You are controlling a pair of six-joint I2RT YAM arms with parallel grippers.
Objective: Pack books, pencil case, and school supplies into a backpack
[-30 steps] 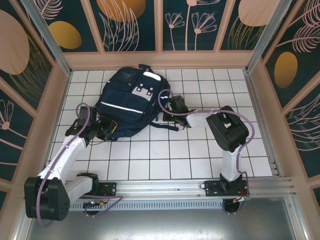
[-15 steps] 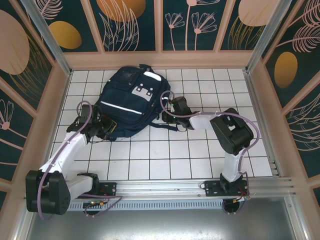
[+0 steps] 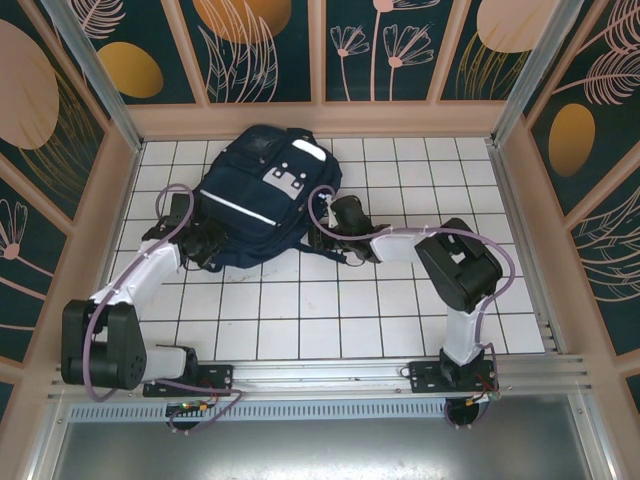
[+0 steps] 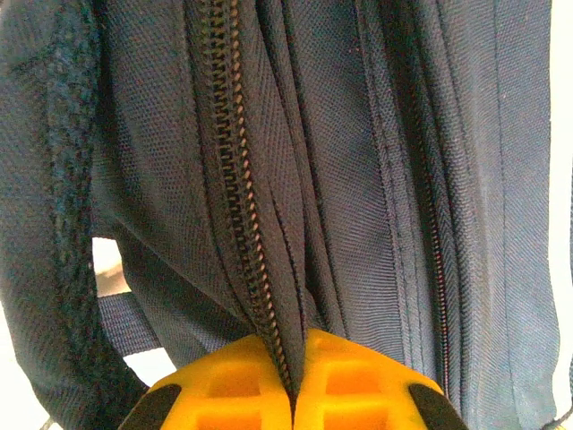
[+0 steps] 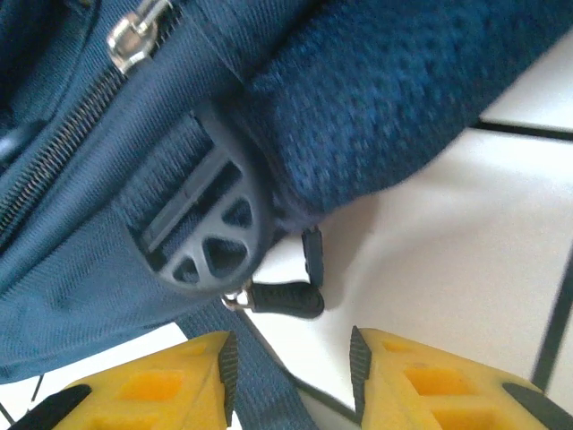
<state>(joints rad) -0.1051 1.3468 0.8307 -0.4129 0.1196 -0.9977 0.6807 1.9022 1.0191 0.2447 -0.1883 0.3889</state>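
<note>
- Backpack (image 3: 262, 200) lies flat on the tiled surface (image 3: 400, 300), left of centre. Against a second ago it has slid away from the arm bases and turned a little, so its top is now nearer the back wall.
- Left hand (image 4: 294, 385): pressed together, pinching a fold of backpack fabric beside a zip (image 4: 242, 197) whose teeth look meshed. Same grip as a second ago. The left arm has reached farther out, so I judge it moved the backpack.
- Right hand (image 5: 291, 358): closed a second ago, now parted, with nothing between the fingers. It sits at the backpack's right side.
- A black zip pull (image 5: 285, 298) lies on the surface just ahead of the right hand's gap, below a round buckle (image 5: 201, 224).
- Reading: the right hand has either just let go or is lining up on that pull; cannot tell which.
- Meaning for the task: with the left hand anchoring the fabric, the work looks to be at the zips rather than loading. Whether the main opening is fully shut cannot be told from here.
- Risk: the pull is small and loose, and could skid on the tile when the fingers close.
</note>
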